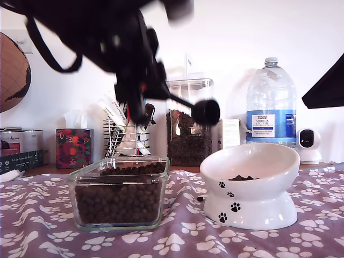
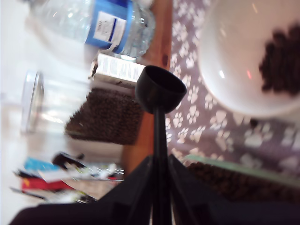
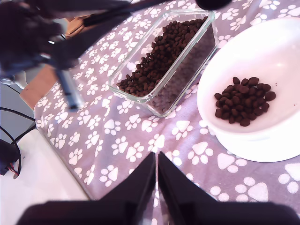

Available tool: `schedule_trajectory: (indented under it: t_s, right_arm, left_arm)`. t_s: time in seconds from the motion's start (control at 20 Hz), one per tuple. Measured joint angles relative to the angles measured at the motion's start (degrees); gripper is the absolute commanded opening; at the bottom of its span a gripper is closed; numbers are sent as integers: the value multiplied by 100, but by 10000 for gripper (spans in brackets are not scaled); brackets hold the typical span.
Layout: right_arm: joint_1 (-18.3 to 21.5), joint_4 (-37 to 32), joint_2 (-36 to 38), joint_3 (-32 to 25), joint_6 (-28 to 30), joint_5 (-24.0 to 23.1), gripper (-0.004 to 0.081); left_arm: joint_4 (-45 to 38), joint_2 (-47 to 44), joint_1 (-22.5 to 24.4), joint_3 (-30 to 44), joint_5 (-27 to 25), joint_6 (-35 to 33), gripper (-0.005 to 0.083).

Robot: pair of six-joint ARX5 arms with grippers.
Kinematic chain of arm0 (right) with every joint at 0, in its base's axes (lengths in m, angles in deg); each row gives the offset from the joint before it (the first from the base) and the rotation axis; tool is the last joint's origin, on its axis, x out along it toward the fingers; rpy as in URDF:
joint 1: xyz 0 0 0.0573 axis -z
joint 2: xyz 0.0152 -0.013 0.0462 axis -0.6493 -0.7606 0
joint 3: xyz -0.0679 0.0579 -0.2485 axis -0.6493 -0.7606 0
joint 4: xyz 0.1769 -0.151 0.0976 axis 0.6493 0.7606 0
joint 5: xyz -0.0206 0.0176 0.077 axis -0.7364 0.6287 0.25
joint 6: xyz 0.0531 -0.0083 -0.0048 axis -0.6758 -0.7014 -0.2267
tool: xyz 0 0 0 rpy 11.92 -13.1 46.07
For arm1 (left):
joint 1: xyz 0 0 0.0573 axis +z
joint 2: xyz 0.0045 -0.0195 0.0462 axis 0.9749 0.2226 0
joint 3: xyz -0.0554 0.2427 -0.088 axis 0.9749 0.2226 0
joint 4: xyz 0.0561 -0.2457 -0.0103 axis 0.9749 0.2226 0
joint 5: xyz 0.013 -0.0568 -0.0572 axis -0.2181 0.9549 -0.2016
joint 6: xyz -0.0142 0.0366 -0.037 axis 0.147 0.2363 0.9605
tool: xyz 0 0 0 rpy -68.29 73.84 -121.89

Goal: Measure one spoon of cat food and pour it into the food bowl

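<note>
Home shelf, tissue box (image 1: 73,148), water bottle (image 1: 271,102)

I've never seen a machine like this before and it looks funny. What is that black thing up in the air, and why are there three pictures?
That black thing is a robot arm. There are two arms, and each carries a camera. One picture is taken from the side of the table; the other two look along each arm's pincher.

My first gripper is shut on the spoon, a black scoop with a thin handle. Its cup looks empty.

My second gripper holds nothing; its two fingers are together above the cloth.

On the purple paw-print cloth stand a square glass container full of cat food, and the white food bowl, which has a little heap of kibble inside. Behind them are a water bottle and a tall clear jar.
</note>
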Motion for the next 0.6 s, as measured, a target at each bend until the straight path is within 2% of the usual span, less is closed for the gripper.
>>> schedule_trajectory:
  t_s: [0.15,0.35,0.5,0.6]
  right_arm:
    - [0,0,0,0,2,-17,-12]
    - [0,-2,0,0,4,-17,-12]
    - [0,0,0,0,4,-20,-12]
    - [0,-2,0,0,4,-17,-12]
  left_arm:
    - [739,-787,111,0,343,1567,-20]
    - [1729,-1475,688,-2,1327,3670,-20]
    - [2122,-1519,1167,-2,1893,5281,-20]
    - [2343,-1515,1458,0,2170,5759,-20]
